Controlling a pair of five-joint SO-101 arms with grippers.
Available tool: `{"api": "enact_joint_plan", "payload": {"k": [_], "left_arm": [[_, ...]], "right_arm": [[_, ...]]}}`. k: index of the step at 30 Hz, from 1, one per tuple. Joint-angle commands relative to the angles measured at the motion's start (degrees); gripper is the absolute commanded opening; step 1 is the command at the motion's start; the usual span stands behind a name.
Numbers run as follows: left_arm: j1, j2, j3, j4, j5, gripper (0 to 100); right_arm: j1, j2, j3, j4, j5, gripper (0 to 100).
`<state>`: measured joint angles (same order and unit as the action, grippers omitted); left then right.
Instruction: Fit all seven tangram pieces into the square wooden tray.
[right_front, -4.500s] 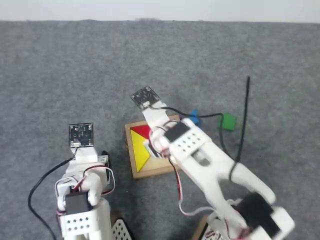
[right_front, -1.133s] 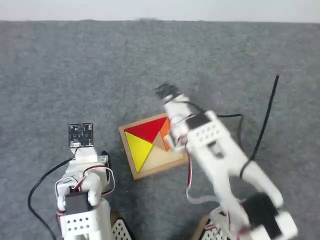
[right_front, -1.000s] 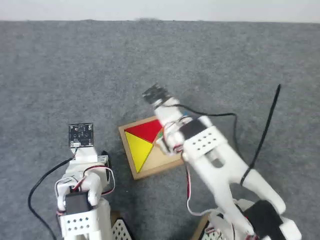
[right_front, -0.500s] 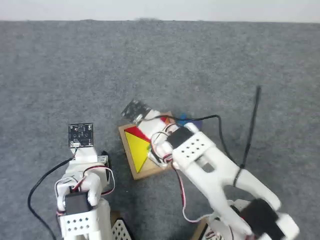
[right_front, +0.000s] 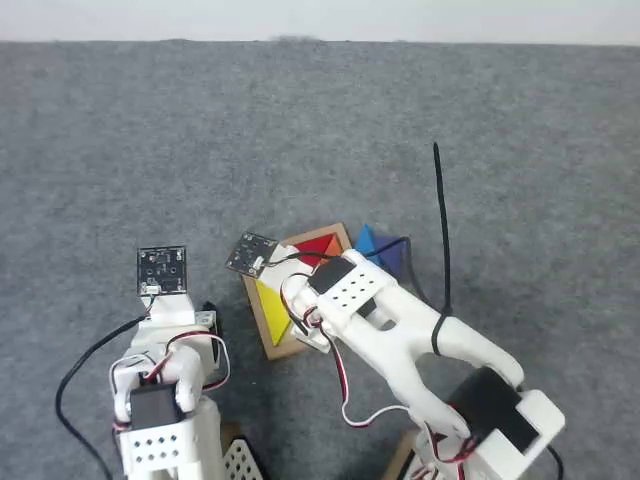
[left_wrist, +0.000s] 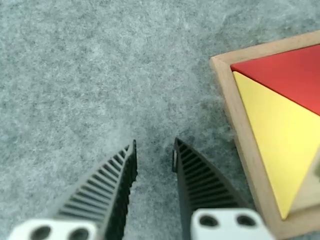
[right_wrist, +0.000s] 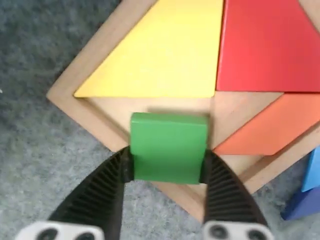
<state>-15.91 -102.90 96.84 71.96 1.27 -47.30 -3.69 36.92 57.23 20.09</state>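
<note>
Close to the bases, on our left side, we see the left gripper (left_wrist: 154, 150) hanging over the grey carpet (left_wrist: 75, 75). Its ribbed fingers are a little apart with nothing between them, and they sit near one corner of the wooden tray (left_wrist: 227, 100). Further out, the right arm (right_front: 390, 320) stretches across the tray in the high view and covers much of it. At its end the right gripper (right_wrist: 166, 162) pinches the green square (right_wrist: 168, 147) by two opposite sides. We see the square over the tray's rim and the strip of bare wood just inside it; we cannot tell whether it touches the wood. Inside the tray, the yellow triangle (right_wrist: 165, 55) lies flat with a short edge toward the square, and the red triangle (right_wrist: 265, 45) lies edge to edge with it. The orange piece (right_wrist: 270, 127) sits beside the bare patch, below the red one. Beyond the tray's right side, two blue pieces (right_front: 378, 250) rest on the carpet just outside the rim.
</note>
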Motion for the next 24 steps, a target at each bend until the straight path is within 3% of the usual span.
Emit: {"api": "enact_joint_plan", "payload": {"k": [1,7,15,24], "left_arm": [[-0.4,-0.8,-0.3,0.1,-0.3,11],[-0.4,-0.8,-0.3,0.1,-0.3,11],[-0.4,-0.8,-0.3,0.1,-0.3,11],[-0.4,-0.8,-0.3,0.1,-0.3,11]], "right_arm": [[-0.4,-0.3,-3.3,-1.9,1.0,24.0],[-0.6,0.0,-3.1,-3.5,1.0,32.5],[-0.1,-4.1,-2.8,-3.4,0.2,28.4],[0.8,-25.4,7.8,-3.6,-1.9,19.5]]}}
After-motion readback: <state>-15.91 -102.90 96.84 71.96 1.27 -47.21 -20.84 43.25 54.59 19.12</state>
